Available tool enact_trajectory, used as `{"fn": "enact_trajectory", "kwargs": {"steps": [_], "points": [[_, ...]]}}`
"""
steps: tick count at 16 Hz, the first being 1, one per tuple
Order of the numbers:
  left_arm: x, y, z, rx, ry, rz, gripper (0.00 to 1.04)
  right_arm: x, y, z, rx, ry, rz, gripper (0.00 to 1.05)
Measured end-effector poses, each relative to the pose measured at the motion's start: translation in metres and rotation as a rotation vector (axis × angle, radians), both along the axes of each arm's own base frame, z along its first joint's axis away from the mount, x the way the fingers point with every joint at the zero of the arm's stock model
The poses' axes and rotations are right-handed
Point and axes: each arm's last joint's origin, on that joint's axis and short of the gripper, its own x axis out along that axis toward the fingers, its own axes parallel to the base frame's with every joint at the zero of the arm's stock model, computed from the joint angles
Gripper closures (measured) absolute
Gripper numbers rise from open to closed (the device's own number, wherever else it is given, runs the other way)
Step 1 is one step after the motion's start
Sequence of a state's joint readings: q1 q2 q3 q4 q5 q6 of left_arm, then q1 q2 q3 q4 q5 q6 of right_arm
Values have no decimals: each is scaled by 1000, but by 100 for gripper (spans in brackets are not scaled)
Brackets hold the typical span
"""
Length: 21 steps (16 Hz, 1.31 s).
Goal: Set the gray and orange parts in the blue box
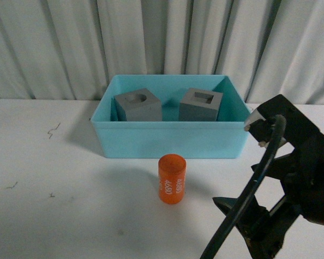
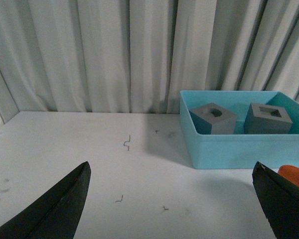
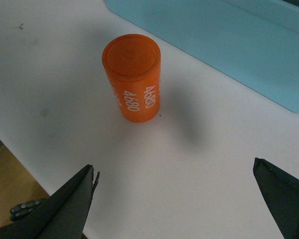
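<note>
1. Two gray parts, the round-recess cube (image 1: 139, 105) and the square-recess cube (image 1: 201, 104), sit side by side inside the blue box (image 1: 167, 141).
2. The orange cylinder (image 1: 172, 179) stands upright on the white table (image 1: 70, 183), just before the box.
3. The right gripper (image 3: 174, 167) gapes wide near the cylinder, empty; the left gripper (image 2: 170, 166) is also wide open and empty, but well away from it.

The blue box (image 1: 167, 141) is smooth, faintly glossy plastic, and both gray cubes (image 1: 139, 108) look dull and matte. The orange cylinder (image 1: 172, 181) has a smooth satin skin with white printed digits. The white surface (image 1: 70, 205) is smooth but scuffed, and the curtain (image 1: 70, 43) is soft cloth.
</note>
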<state>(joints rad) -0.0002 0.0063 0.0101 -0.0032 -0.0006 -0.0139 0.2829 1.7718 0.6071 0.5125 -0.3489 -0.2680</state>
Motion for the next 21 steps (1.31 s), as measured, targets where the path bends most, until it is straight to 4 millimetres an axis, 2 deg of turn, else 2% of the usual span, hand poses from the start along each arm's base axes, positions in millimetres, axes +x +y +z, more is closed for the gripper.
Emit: {"fn": "enact_trajectory", "kwargs": {"steps": [4,8,17,21], "points": [[0,0,0,0,0,0,7,32,26,-15,34,14,38,6],[0,0,0,0,0,0,7,53,37,-21,50,26,48,6],[0,0,0,0,0,0,7,73,73,-26,61,54,129,6],[0,0,0,0,0,0,7,78,76,-27,61,59,124,8]]}}
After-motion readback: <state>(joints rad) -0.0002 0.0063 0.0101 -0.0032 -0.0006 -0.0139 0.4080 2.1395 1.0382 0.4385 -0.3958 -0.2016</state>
